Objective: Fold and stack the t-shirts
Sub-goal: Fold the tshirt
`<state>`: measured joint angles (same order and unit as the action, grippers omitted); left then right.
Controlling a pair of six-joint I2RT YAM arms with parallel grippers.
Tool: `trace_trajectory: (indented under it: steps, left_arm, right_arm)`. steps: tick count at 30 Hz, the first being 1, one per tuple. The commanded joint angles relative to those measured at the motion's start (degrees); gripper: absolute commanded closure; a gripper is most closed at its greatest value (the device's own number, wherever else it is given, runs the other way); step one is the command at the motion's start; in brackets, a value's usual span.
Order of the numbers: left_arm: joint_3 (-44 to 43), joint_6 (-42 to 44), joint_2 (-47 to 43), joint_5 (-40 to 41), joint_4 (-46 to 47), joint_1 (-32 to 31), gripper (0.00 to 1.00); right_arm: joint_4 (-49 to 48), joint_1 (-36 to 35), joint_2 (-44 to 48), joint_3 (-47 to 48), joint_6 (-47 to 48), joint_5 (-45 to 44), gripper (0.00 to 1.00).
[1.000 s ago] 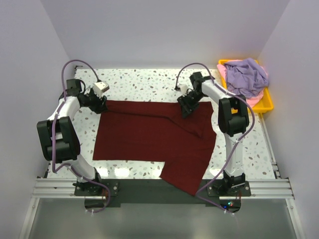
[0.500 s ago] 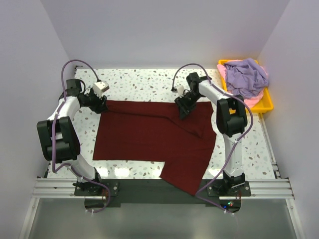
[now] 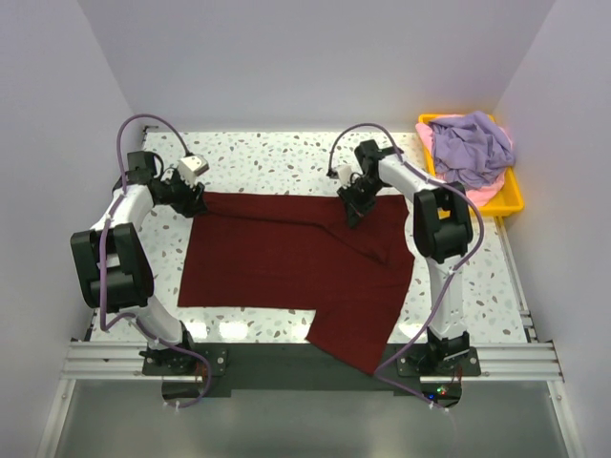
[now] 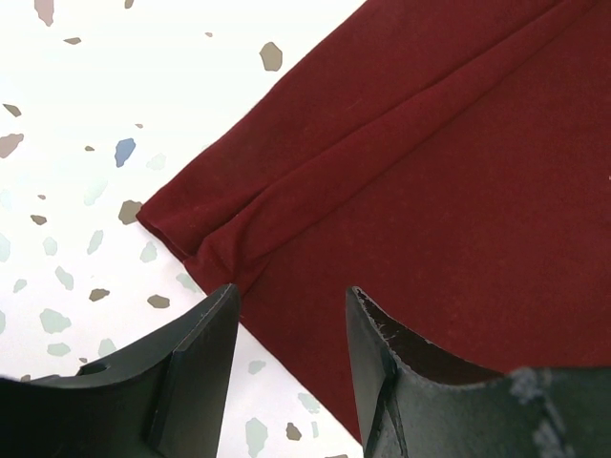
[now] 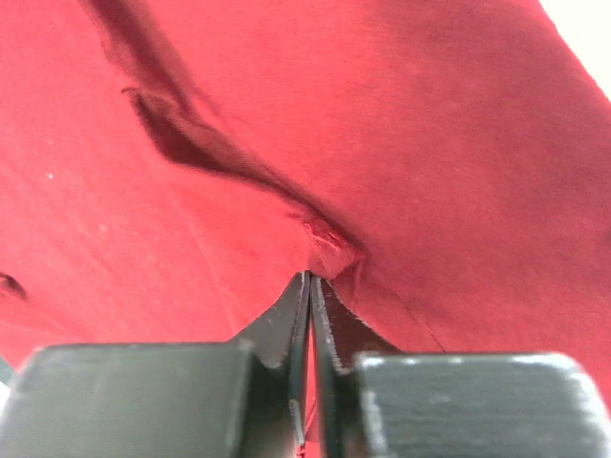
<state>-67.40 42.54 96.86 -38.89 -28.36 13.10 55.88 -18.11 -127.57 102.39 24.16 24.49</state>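
From the top view, three t-shirts are in sight. One maroon t-shirt [image 3: 286,258] lies spread on the speckled table [image 3: 277,157], its near right corner hanging over the front edge between the two arms. One lavender t-shirt [image 3: 468,145] sits crumpled in the single yellow tray [image 3: 516,198] at the far right corner, on top of one pink t-shirt [image 3: 489,194] of which only an edge shows. The left gripper [image 3: 191,200] is at the maroon shirt's far left corner. The right gripper [image 3: 351,212] is down on the shirt a little in from its far edge, right of the middle.

In the left wrist view, the left gripper [image 4: 291,305] has its two black fingers [image 4: 205,353] standing apart with nothing held. The corner of the maroon t-shirt [image 4: 430,162] lies flat on the table [image 4: 115,95] just ahead of them, with one long crease running across it.

In the right wrist view, the right gripper [image 5: 310,281] has its jaws pressed together, pinching a small pucker of the maroon t-shirt [image 5: 286,124]. Wrinkles run outward from the pinch.
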Motion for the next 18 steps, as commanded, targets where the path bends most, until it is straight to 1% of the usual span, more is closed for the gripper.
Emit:
trace_trajectory:
  steps: [1, 5, 10, 15, 16, 18]
  left_arm:
    - [-0.1, -0.5, -0.6, -2.2, 1.1, 0.3, 0.47]
    - [0.2, 0.3, -0.9, -1.9, 0.6, 0.3, 0.49]
    - [0.8, 1.9, -1.5, -1.0, 0.5, 0.3, 0.50]
    - [0.6, 2.3, -0.6, -0.7, 1.1, 0.3, 0.50]
    - [0.5, 2.1, -0.4, -0.7, 1.2, 0.2, 0.50]
    - [0.4, 1.8, 0.0, -0.9, 1.5, 0.3, 0.50]
  right_arm:
    - [1.3, -1.6, 3.0, -1.1, 0.2, 2.8, 0.99]
    - [2.0, -4.1, 7.6, -4.8, 2.4, 4.9, 1.00]
    - [3.3, -9.0, 12.3, -11.1, 7.3, 1.7, 1.00]
    - [4.0, -11.7, 14.9, -14.6, 8.9, -0.2, 1.00]
    - [3.9, -11.7, 15.1, -14.5, 8.2, -0.2, 0.86]
    - [2.1, -10.9, 15.3, -13.5, 7.1, -3.0, 0.70]
